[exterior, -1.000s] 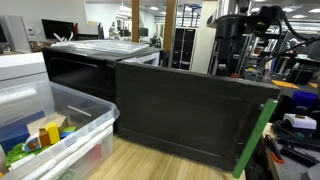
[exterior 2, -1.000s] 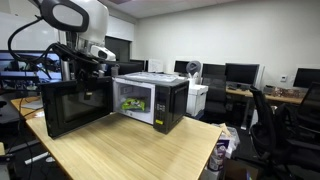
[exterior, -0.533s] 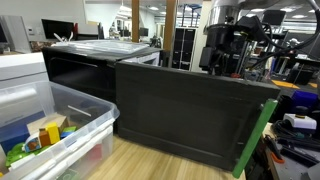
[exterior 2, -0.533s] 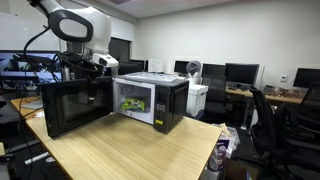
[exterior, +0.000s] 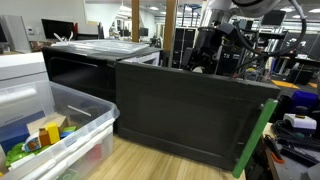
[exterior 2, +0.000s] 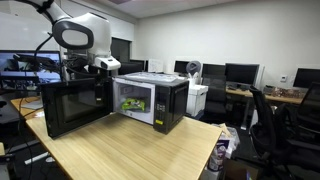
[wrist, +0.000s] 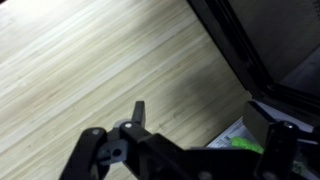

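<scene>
A black microwave (exterior 2: 152,101) stands on a wooden table (exterior 2: 120,150), its door (exterior 2: 74,106) swung wide open. In an exterior view the door's back shows as a large dark panel (exterior: 190,115). My gripper (exterior 2: 101,67) hangs beside the door, near the hinge side, and touches nothing; its upper part shows above the panel (exterior: 205,55). In the wrist view my gripper (wrist: 200,120) is open and empty, fingers (wrist: 139,112) spread over the tabletop (wrist: 90,60) and the door's edge (wrist: 235,50). A green and white pack (wrist: 243,146) shows below.
A clear plastic bin (exterior: 75,125) with several coloured items stands beside the microwave. A white box (exterior: 22,70) sits behind it. Office chairs (exterior 2: 270,125), desks and monitors (exterior 2: 240,73) fill the room to the side. A green strip (exterior: 255,135) runs along the door's edge.
The arm has swung along the open door toward the microwave body and dropped a little. The jaws have stayed open; the door has not moved.
</scene>
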`<state>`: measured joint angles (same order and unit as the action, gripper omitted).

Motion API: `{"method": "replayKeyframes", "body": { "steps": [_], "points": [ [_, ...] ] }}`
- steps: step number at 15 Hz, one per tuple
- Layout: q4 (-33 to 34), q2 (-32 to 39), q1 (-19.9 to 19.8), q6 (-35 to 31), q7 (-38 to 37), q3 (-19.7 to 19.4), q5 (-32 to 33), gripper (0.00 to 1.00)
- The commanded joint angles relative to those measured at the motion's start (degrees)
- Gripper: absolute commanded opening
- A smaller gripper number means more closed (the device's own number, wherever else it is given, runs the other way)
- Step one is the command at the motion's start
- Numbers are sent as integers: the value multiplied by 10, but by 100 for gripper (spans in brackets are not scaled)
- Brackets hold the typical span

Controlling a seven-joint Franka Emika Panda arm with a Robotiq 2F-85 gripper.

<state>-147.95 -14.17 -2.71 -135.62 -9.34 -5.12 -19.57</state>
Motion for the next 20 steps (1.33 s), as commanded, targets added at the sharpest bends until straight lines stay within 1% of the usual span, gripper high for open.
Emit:
{"method": "replayKeyframes", "body": {
  "steps": [1, 4, 6, 7, 12, 14, 18, 20],
  "points": [
    [-3, 21, 5, -50, -18, 9, -33, 100],
    [-1, 31, 11, -83, -4, 12, -43, 100],
    [9, 19, 4, -50, 2, 13, 1, 100],
    [4, 26, 6, -61, -4, 11, -17, 100],
    [10, 26, 6, -59, -4, 12, -6, 100],
    [0, 28, -3, -75, -15, 11, 6, 100],
    [-11, 39, 16, -133, 21, -6, -101, 100],
    [-12, 46, 27, -163, 53, -11, -164, 100]
  ]
}}
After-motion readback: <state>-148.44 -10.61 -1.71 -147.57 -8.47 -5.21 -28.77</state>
